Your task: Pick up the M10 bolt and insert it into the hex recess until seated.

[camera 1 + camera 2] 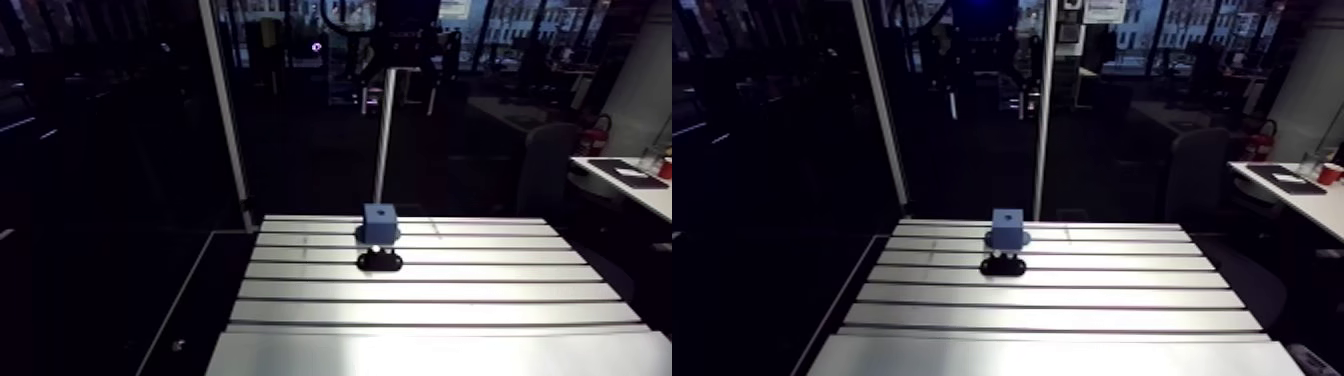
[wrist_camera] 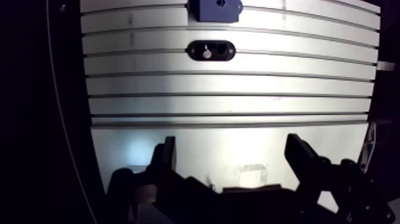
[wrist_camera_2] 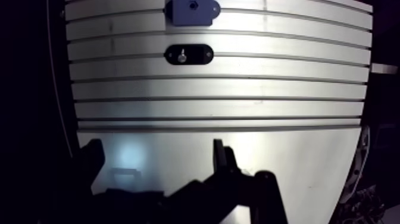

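Note:
A silvery M10 bolt (image 2: pixel 206 52) stands head-up in a black oval holder (image 2: pixel 211 50) on the slotted table. Just beyond the holder sits a blue block (image 2: pixel 214 9) with a small dark hole in its top face. In the arm view the same blue block (image 1: pixel 380 222) stands behind the black holder (image 1: pixel 380 262), near the table's far middle. My gripper (image 2: pixel 231 158) hovers well short of the holder, over the smooth near part of the table. It is open, and only bare table shows between its two dark fingers (image 2: pixel 163 158).
The aluminium table (image 1: pixel 430 300) has several long slots running across it and a smooth plate along its near edge. Its left edge (image 2: pixel 86 107) drops off into a dark area.

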Action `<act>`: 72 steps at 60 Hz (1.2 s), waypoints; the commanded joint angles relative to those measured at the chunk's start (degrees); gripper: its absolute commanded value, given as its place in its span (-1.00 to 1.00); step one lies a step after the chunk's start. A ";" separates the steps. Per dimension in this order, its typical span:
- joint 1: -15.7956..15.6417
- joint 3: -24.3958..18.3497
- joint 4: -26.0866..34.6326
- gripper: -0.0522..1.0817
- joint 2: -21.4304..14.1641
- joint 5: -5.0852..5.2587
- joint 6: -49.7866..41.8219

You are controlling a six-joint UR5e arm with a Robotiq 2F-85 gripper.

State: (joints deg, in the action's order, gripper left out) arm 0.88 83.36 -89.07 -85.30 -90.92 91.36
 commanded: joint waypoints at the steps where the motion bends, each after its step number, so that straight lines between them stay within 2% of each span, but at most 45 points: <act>1: 0.35 2.11 0.44 -0.91 -2.11 -1.07 3.08; 56: 0.34 3.21 -0.07 -0.91 -1.58 -0.98 3.00; 65: 0.35 6.19 -4.18 -0.91 -1.14 -1.04 3.08; 72: 0.35 9.27 -10.10 -0.91 -1.22 -0.89 3.01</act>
State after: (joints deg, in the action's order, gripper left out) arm 1.22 88.58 -92.14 -86.62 -91.92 94.43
